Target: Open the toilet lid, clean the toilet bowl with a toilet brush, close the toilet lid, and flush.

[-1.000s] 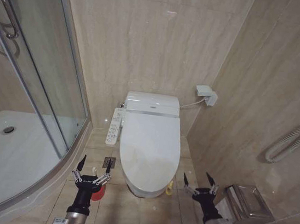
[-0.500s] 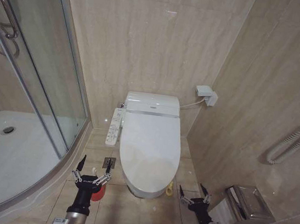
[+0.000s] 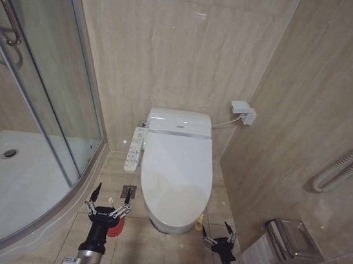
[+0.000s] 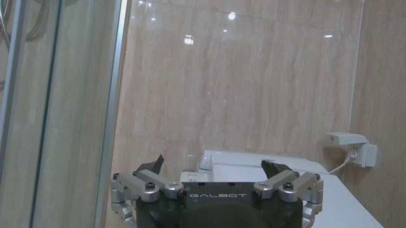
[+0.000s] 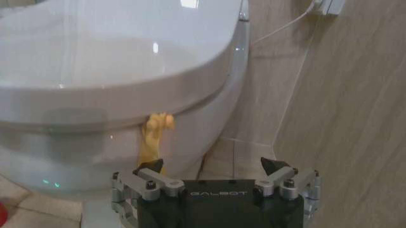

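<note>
While the toilet lid (image 3: 177,174) lies flat and shut on the toilet bowl (image 3: 168,221), nothing inside the bowl can be seen. The lid is a big, smooth, shiny white oval, and a small yellow tag (image 5: 154,137) hangs down from its front rim. The bowl under it is round, white and glossy too. A long white button panel (image 3: 135,148) sits along the side of the toilet, on the robot's left.

A small red cup (image 3: 115,225) stands on the floor by the left front of the toilet. The white stick of the toilet brush (image 3: 124,198) pokes up from it.

The left gripper (image 3: 111,196) hangs right above the red cup. Its two fingers are spread wide apart, and they hold nothing and touch nothing.

The right gripper (image 3: 217,234) is low down by the right front of the toilet, very near the yellow tag. Its fingers are spread wide too, with nothing in them.

The floor is made of smooth tan tiles. The walls are the same tan stone, flat and shiny. A curved glass shower door (image 3: 46,82) stands to the left.
</note>
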### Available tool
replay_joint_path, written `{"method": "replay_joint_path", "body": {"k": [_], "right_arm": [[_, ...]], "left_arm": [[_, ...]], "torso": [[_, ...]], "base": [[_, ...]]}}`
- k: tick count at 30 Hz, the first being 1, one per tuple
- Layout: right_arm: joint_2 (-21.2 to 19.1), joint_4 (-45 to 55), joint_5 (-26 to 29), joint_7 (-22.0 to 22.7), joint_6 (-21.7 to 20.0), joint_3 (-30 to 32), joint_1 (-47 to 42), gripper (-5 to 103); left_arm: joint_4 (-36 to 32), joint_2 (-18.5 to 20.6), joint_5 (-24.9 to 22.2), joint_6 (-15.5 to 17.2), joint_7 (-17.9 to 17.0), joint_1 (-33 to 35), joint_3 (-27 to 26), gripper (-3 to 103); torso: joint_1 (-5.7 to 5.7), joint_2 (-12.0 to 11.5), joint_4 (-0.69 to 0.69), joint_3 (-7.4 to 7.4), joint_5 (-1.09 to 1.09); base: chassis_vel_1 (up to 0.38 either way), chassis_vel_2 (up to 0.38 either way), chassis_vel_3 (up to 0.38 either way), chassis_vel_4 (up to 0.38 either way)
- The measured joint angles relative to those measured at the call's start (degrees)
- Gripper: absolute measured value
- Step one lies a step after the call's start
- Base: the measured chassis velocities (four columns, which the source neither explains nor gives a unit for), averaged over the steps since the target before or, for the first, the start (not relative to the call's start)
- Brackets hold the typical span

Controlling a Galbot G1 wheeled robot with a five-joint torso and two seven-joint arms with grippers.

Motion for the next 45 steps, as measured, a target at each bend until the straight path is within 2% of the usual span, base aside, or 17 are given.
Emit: {"method": "replay_joint_path", "body": {"k": [10,14,20,35,45], "right_arm": [[-0.42,-0.93,-0.34,0.78,0.91,-0.76,-0.23,100],[-3.0,4.08,1.63,1.46,0.84,-0.61,-2.83,100],[-4.44,6.03,2.87,1.05,1.05,-0.48,-4.55,100],[0.0,4.87,-0.65,1.1,1.34,-4.98,-3.6,100],[0.69,-1.04,-2.49,2.15,2.26,-3.42,-0.48,100]], "left_arm": [[0.0,0.0,0.0,0.0,0.0,0.0,-0.01,100],[0.0,0.0,0.0,0.0,0.0,0.0,-0.01,100],[0.0,0.0,0.0,0.0,0.0,0.0,0.0,100],[0.0,0.0,0.0,0.0,0.0,0.0,-0.01,100],[0.0,0.0,0.0,0.0,0.0,0.0,-0.01,100]], "torso": [[0.0,0.0,0.0,0.0,0.01],[0.0,0.0,-0.01,0.0,0.0],[0.0,0.0,-0.01,0.0,0.0],[0.0,0.0,0.0,0.0,0.0],[0.0,0.0,0.0,0.0,0.0]], "base": [[0.0,0.0,0.0,0.0],[0.0,0.0,0.0,0.0],[0.0,0.0,0.0,0.0],[0.0,0.0,0.0,0.0],[0.0,0.0,0.0,0.0]]}}
